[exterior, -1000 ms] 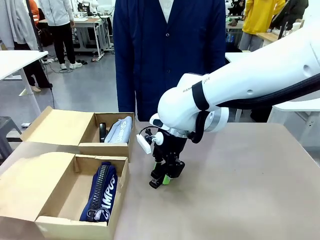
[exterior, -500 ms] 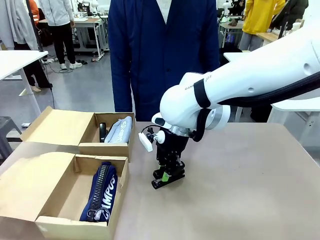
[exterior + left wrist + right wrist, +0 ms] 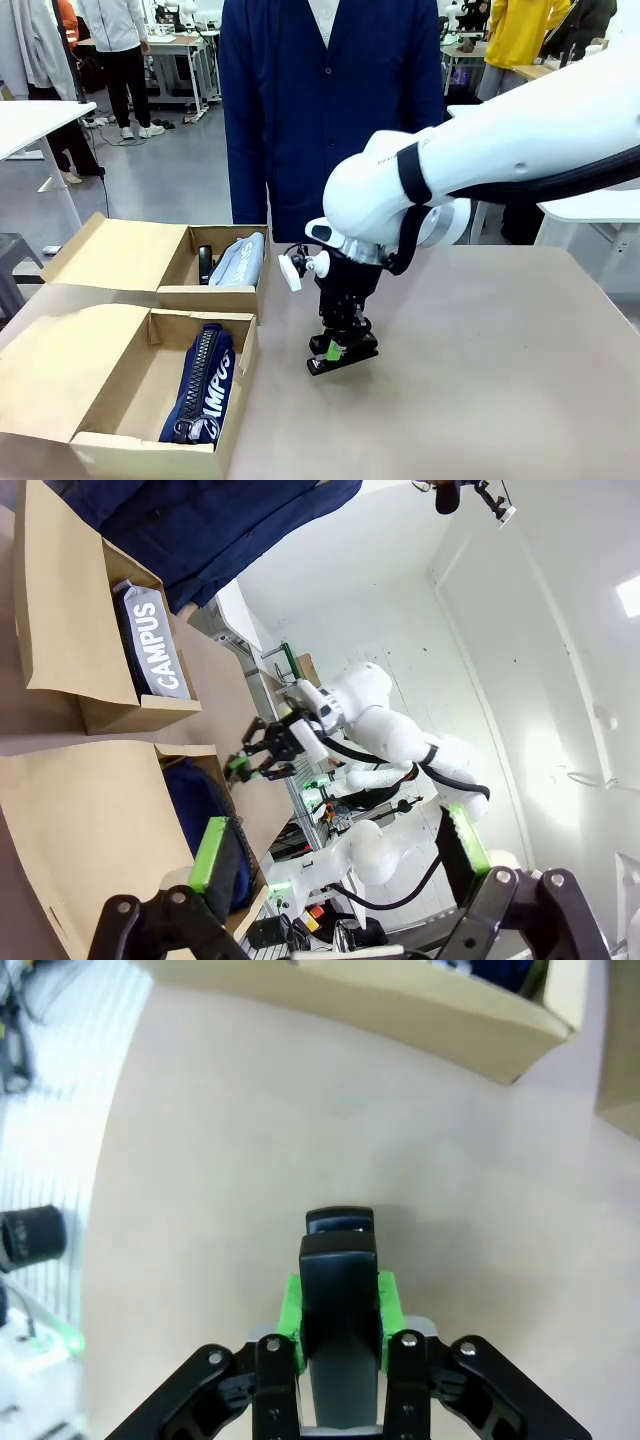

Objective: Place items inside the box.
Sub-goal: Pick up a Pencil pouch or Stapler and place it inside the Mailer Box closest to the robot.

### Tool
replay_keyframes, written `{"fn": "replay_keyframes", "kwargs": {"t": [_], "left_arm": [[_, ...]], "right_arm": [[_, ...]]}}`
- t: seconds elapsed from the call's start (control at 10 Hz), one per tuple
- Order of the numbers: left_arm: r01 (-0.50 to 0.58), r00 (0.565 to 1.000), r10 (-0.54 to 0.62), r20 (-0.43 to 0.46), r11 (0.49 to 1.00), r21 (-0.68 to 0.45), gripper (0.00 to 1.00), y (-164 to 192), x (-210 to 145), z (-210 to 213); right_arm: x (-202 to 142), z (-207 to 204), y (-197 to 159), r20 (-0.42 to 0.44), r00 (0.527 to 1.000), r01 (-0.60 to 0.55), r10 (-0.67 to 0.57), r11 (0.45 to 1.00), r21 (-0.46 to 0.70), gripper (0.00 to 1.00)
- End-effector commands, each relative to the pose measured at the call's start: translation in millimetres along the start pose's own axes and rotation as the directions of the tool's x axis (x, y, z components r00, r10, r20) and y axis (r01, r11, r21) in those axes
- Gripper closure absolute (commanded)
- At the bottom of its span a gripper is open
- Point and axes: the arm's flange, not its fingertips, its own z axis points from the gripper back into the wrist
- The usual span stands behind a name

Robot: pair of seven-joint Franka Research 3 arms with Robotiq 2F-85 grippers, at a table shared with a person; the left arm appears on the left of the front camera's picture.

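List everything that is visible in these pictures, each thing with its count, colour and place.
near box: one, brown cardboard, open, table's near left
far box: one, brown cardboard, open, behind the near box
navy pouch: one, navy with white lettering, inside near box
pale pouch: one, grey-blue, inside far box
small dark thing: one, black, inside far box beside pale pouch; kind unclear
stapler: one, black, between right gripper's pads
table: one, beige
person: one, navy coat, far side
right gripper: black, green pads, shut on stapler
left gripper: black, green pads, open
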Motion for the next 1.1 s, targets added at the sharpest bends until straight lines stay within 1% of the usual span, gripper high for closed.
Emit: {"fn": "replay_keyframes", "kwargs": {"t": [0.0, 0.1, 0.2, 0.3, 0.4, 0.5, 0.6, 0.7, 0.8, 0.9, 1.0], "left_arm": [[0.021, 1.000, -0.021, 0.005, 1.000, -0.016, 0.00, -2.3, -0.7, -0.7], [0.021, 1.000, -0.021, 0.005, 1.000, -0.016, 0.00, -2.3, -0.7, -0.7], [0.021, 1.000, -0.021, 0.005, 1.000, -0.016, 0.00, -2.3, -0.7, -0.7], [0.021, 1.000, -0.021, 0.005, 1.000, -0.016, 0.00, -2.3, -0.7, -0.7], [0.021, 1.000, -0.021, 0.005, 1.000, -0.016, 0.00, -2.3, -0.7, -0.7], [0.021, 1.000, -0.021, 0.005, 1.000, -0.016, 0.00, -2.3, -0.7, -0.7], [0.021, 1.000, -0.021, 0.005, 1.000, -0.016, 0.00, -2.3, -0.7, -0.7], [0.021, 1.000, -0.021, 0.005, 1.000, -0.016, 0.00, -2.3, -0.7, -0.7], [0.021, 1.000, -0.021, 0.005, 1.000, -0.016, 0.00, -2.3, -0.7, -0.7], [0.021, 1.000, -0.021, 0.005, 1.000, -0.016, 0.00, -2.3, -0.7, -0.7], [0.021, 1.000, -0.021, 0.005, 1.000, -0.016, 0.00, -2.3, -0.7, -0.7]], "right_arm": [[8.4, 55.3, 72.3, 0.004, 0.972, 0.236, -0.236, 0.971, -0.040, 1.00], [4.4, 75.9, 114.0, 0.031, 0.911, 0.411, -0.410, 0.911, -0.023, 1.00], [-0.8, 86.1, 156.8, 0.092, 0.860, 0.506, -0.503, 0.863, -0.013, 1.00], [-9.0, 89.5, 198.7, 0.150, 0.802, 0.590, -0.579, 0.807, -0.037, 1.00], [-19.0, 93.1, 226.4, 0.219, 0.770, 0.624, -0.599, 0.778, -0.070, 1.00], [-36.5, 101.5, 236.5, 0.313, 0.823, 0.529, -0.474, 0.840, -0.122, 0.87], [-9.6, 93.0, 187.1, 0.128, 0.817, 0.569, -0.563, 0.822, -0.014, 0.72], [-9.6, 93.0, 187.1, 0.128, 0.817, 0.569, -0.563, 0.822, -0.014, 0.72], [-25.4, 101.8, 223.8, 0.209, 0.809, 0.570, -0.550, 0.820, -0.046, 0.72], [-29.5, 83.6, 203.7, 0.193, 0.761, 0.628, -0.619, 0.778, 0.018, 0.68], [-19.5, 78.8, 194.0, 0.292, 0.709, 0.648, -0.642, 0.756, 0.092, 0.68]]}}
